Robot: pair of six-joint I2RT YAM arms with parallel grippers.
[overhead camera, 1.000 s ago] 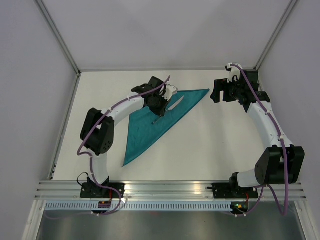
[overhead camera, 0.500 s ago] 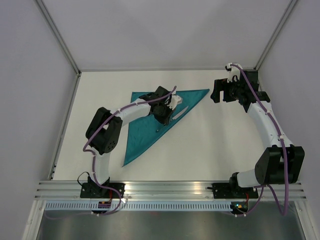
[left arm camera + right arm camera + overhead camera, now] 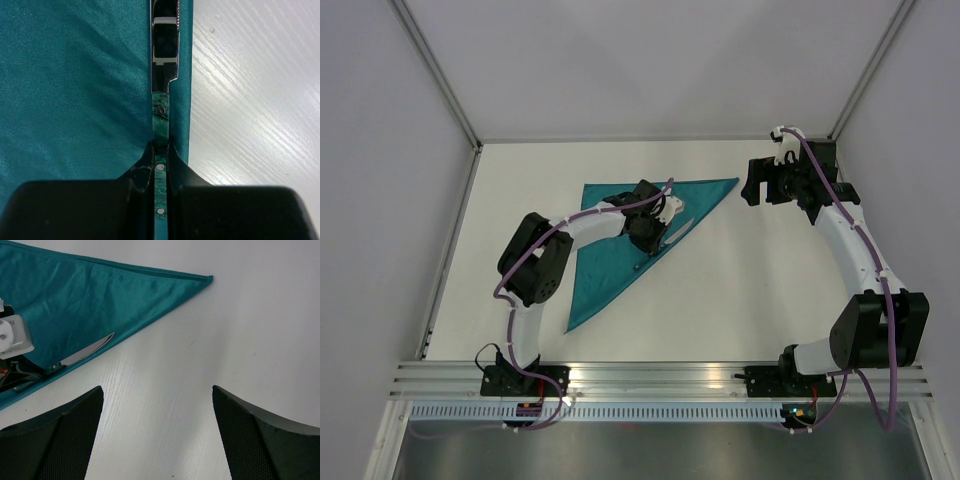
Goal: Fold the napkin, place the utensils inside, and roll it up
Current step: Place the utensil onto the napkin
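Reaching forward and to the right from its base, the left arm bends at the elbow over the near-left part of the table (image 3: 740, 290), wrist low above the napkin (image 3: 605, 255). Left gripper (image 3: 160, 150): fingers nearly closed, clamped on the green riveted handle of a knife (image 3: 164, 50), the only utensil seen. Napkin lies flat as a teal triangle, left of centre on the table; one corner far left, one far right, one pointing toward the arm bases. In the top view the knife (image 3: 675, 228) has its long axis running from near-left to far-right, handle end at the gripper, blade tip toward the cloth's far-right corner. It sits parallel to the napkin's long diagonal edge and just inside it; the wrist view shows the blade over the fabric (image 3: 75, 75) with a narrow strip of cloth between it and the bare table. Whether the blade rests on the cloth or is held just off it cannot be told. Right arm arcs up the right side, wrist turned inward. Right gripper (image 3: 157, 390): fingers spread wide, holding nothing, above bare table well apart from the napkin (image 3: 85, 295); knife blade (image 3: 85, 354) visible from there.
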